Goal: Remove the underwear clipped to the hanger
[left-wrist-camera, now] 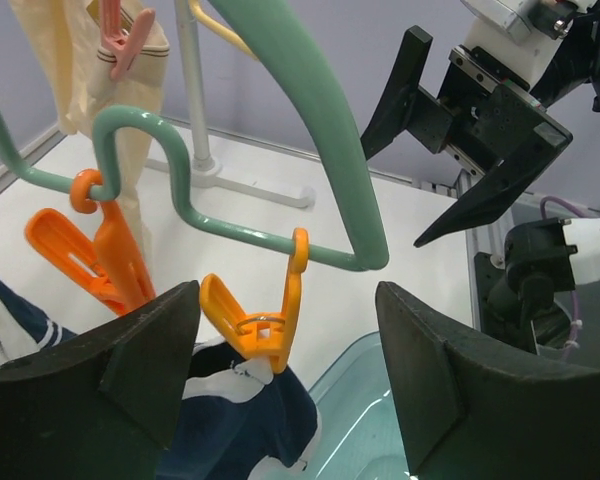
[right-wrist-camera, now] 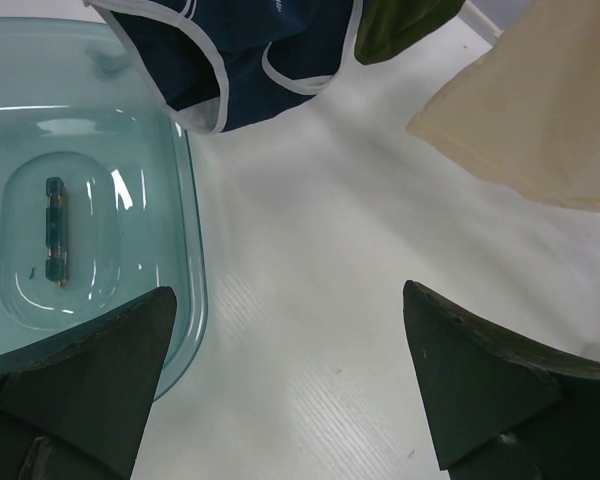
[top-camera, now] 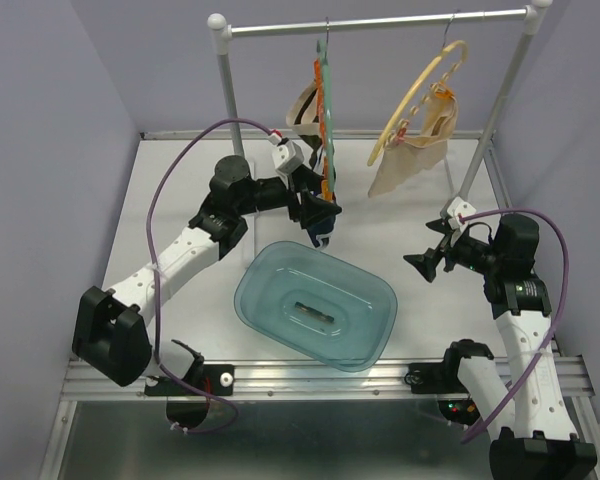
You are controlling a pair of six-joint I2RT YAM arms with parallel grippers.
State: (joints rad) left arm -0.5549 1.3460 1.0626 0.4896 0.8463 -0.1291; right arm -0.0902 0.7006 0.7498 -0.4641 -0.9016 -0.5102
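Note:
A green hanger (left-wrist-camera: 320, 110) hangs on the rack with orange clips. One orange clip (left-wrist-camera: 265, 325) pinches the navy underwear (left-wrist-camera: 240, 410) with white trim. My left gripper (left-wrist-camera: 285, 370) is open, its jaws standing either side of that clip without touching it. From above, the left gripper (top-camera: 318, 215) sits at the foot of the green hanger (top-camera: 325, 110). The right wrist view shows the navy underwear (right-wrist-camera: 250, 50), an olive one (right-wrist-camera: 400, 25) and a pale beige one (right-wrist-camera: 540, 120). My right gripper (top-camera: 425, 262) is open and empty over the table.
A clear teal bin (top-camera: 255, 290) stands just below the left gripper. A yellow hanger (top-camera: 420, 95) carries the beige underwear (top-camera: 415, 150). The rack's white posts (top-camera: 225, 90) rise at the back. A pink clip (left-wrist-camera: 125, 40) holds cream cloth behind.

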